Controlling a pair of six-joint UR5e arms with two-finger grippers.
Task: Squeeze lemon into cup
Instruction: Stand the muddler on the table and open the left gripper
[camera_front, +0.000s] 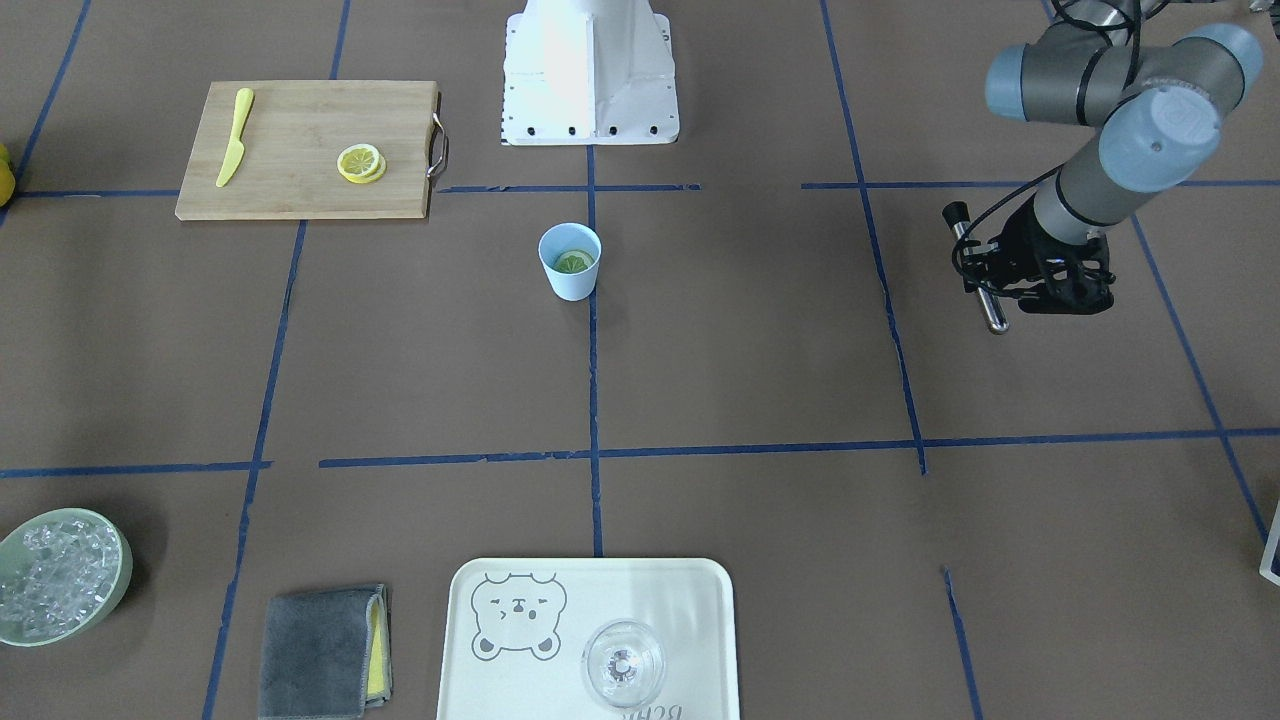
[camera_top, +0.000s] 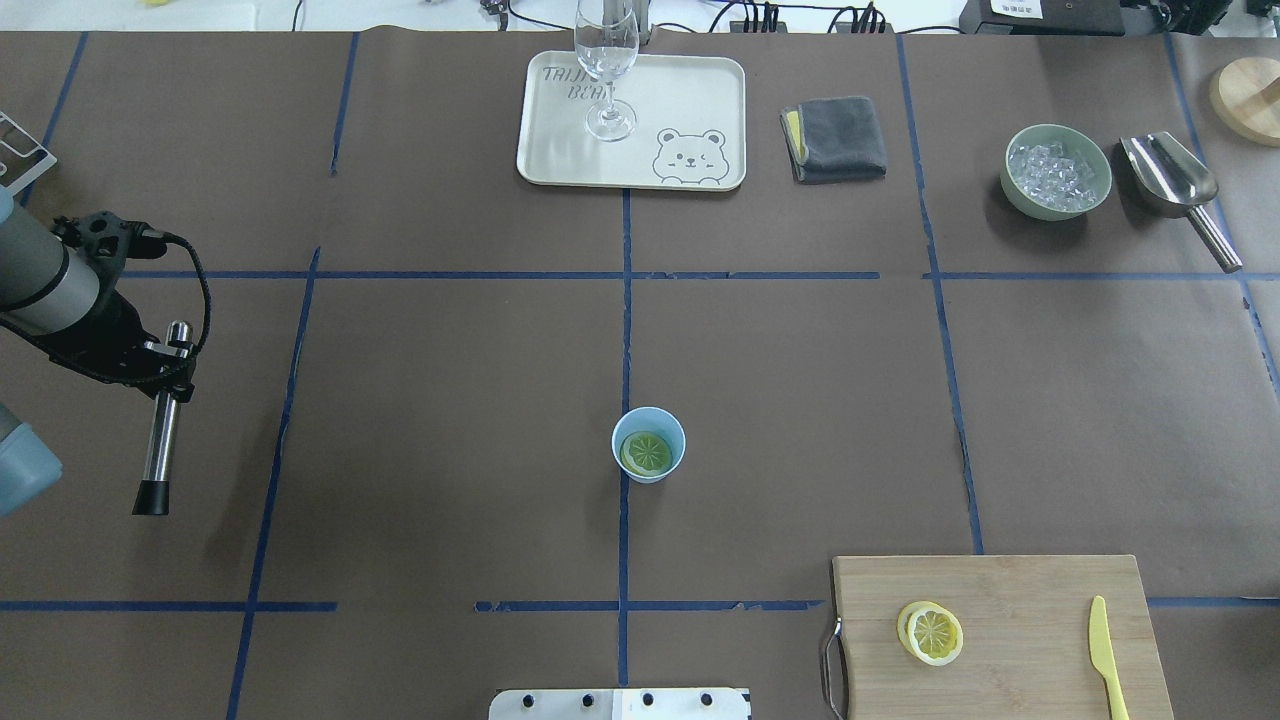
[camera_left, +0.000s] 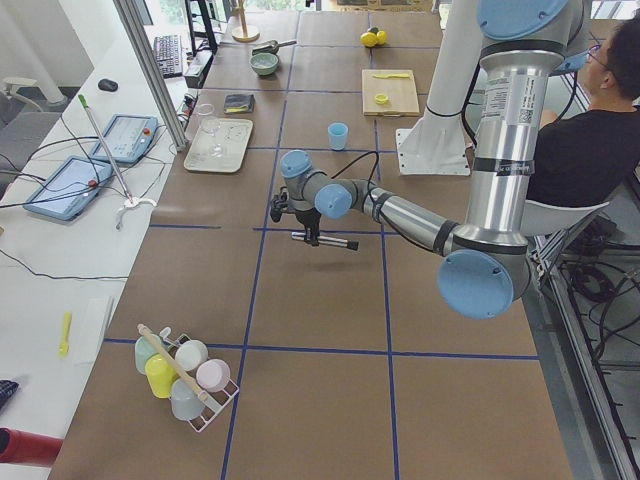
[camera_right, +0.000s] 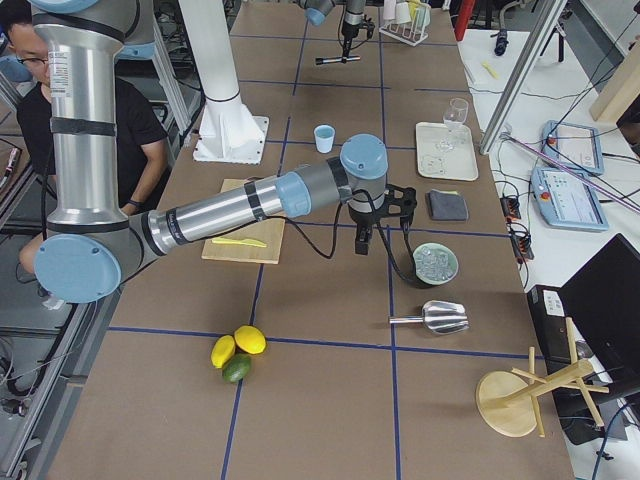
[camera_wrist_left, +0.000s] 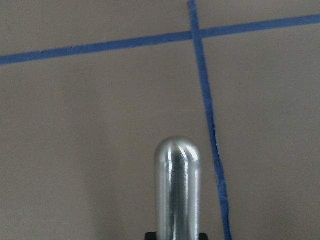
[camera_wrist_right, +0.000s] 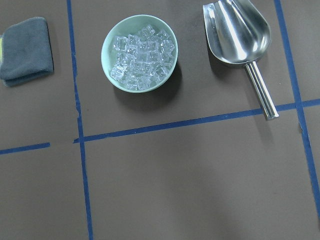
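Lime slice (camera_top: 647, 453) lies flat in the bottom of the light-blue cup (camera_top: 650, 420), which stands upright at ctr of the counter (camera_top: 450, 400), on a blue tape line (camera_top: 625, 350). L gripper (camera_top: 165, 362), well off to the robot's left and apart from the cup, is clamped on a metal rod (camera_top: 158, 440) w/ a black tip, held level above the counter. R gripper (camera_right: 365, 238) hangs over the counter btwn the cutting board (camera_top: 1020, 600) and the bowl of ice (camera_top: 1058, 180); its jaws are wide open. On the board, two lemon slices (camera_top: 932, 633) overlap, a yellow knife (camera_top: 1103, 655) near them. Far side: tray (camera_top: 560, 150) w/ a stemmed glass (camera_top: 607, 60), a folded grey cloth (camera_top: 835, 138) just beside the tray, a metal scoop (camera_top: 1170, 170) next to the ice bowl. A person (camera_left: 585, 150) sits beside the robot's base.
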